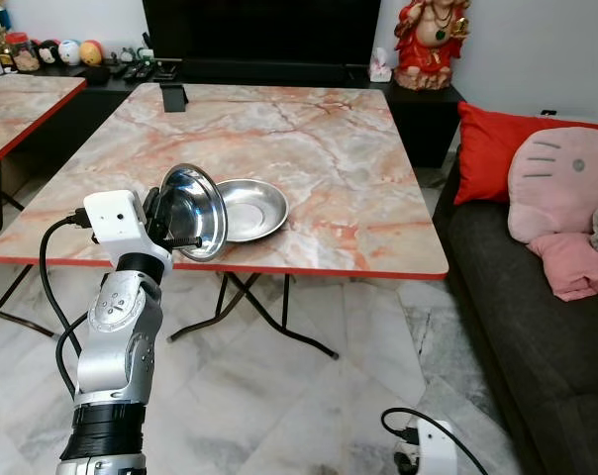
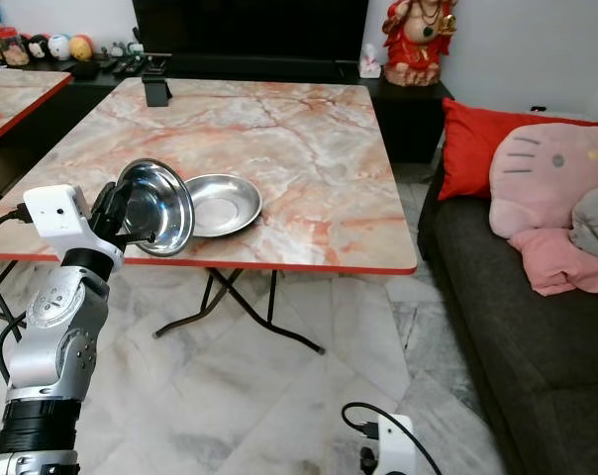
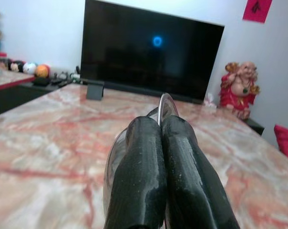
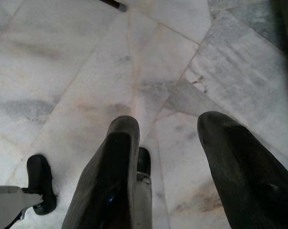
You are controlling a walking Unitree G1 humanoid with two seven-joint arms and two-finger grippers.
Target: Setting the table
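Note:
My left gripper [image 1: 176, 226] is shut on the rim of a steel bowl [image 1: 197, 210], holding it tilted nearly on edge above the near left part of the marble table [image 1: 319, 139]. In the left wrist view the two black fingers [image 3: 144, 167] press together on the bowl's rim [image 3: 166, 104]. A steel plate [image 1: 251, 208] lies flat on the table just right of the held one, its edge under it. My right gripper [image 4: 168, 143] hangs open by my side over the marble floor [image 4: 87, 62].
A black holder [image 1: 172, 97] stands at the table's far left edge. A dark sofa [image 1: 537, 327] with a red cushion [image 1: 497, 148] and pink pillow [image 1: 561, 183] lies to the right. A second marble table [image 1: 17, 104] stands left. A TV [image 3: 149, 52] and red statue [image 1: 433, 40] are behind.

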